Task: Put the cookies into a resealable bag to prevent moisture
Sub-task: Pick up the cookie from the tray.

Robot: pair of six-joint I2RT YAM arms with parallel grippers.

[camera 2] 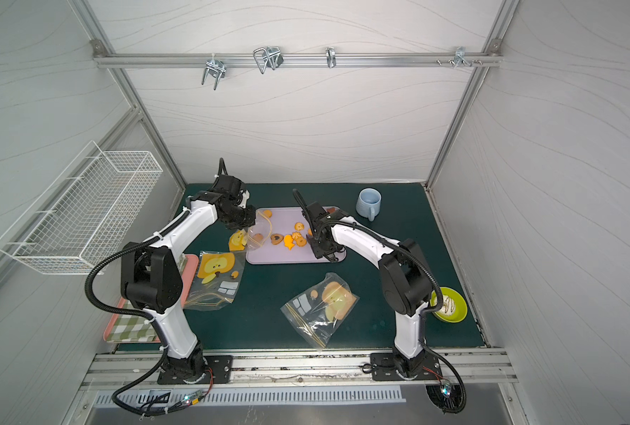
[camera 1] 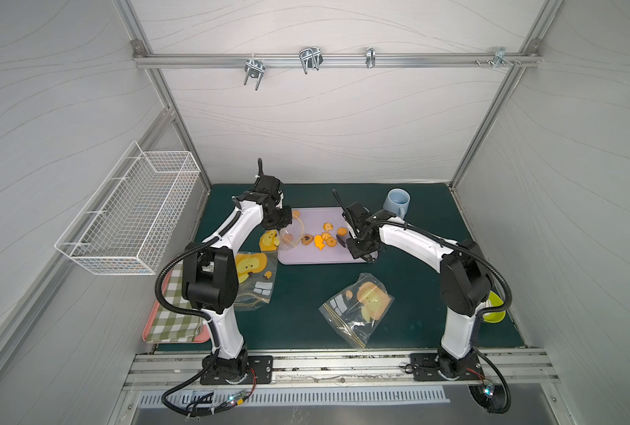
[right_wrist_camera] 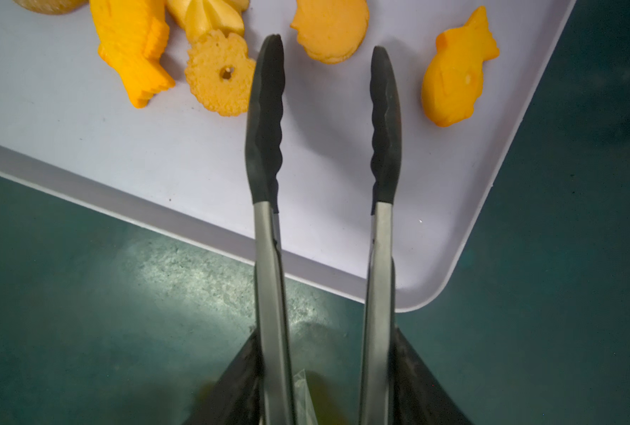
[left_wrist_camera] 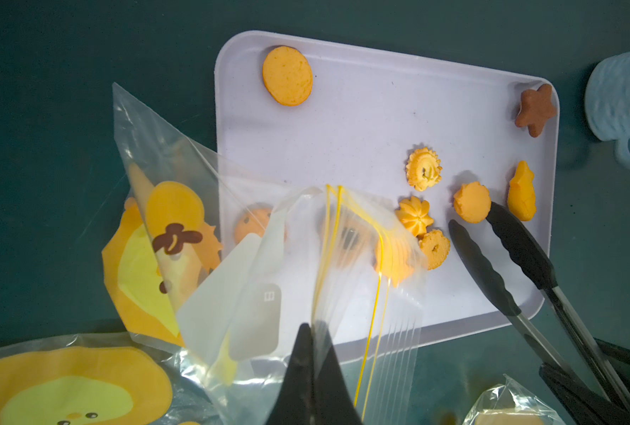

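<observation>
Pinches resealable bag [left_wrist_camera: 254, 279] by zip edge in fully closed left end effector [left_wrist_camera: 311, 331], above end of tray [left_wrist_camera: 343, 121]. Grips tongs [right_wrist_camera: 265, 128] in part-closed right end effector [right_wrist_camera: 324, 338]; tips apart, empty, bracketing near edge of round cookie [right_wrist_camera: 330, 31]. About 10 cookies [left_wrist_camera: 424, 173] loose on tray; cannot tell whether any inside bag. Likely faults: off-centre squeeze flicking cookie off tray; limp bag mouth sagging shut, blocking drop. Mug [camera 2: 368, 201] looks empty.

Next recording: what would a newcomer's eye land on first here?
Orange cookies scattered on the lilac tray mid-table. The left gripper pinches a clear zip bag over the tray's left edge, while the right gripper holds tongs, tips apart, by a round cookie.
</observation>
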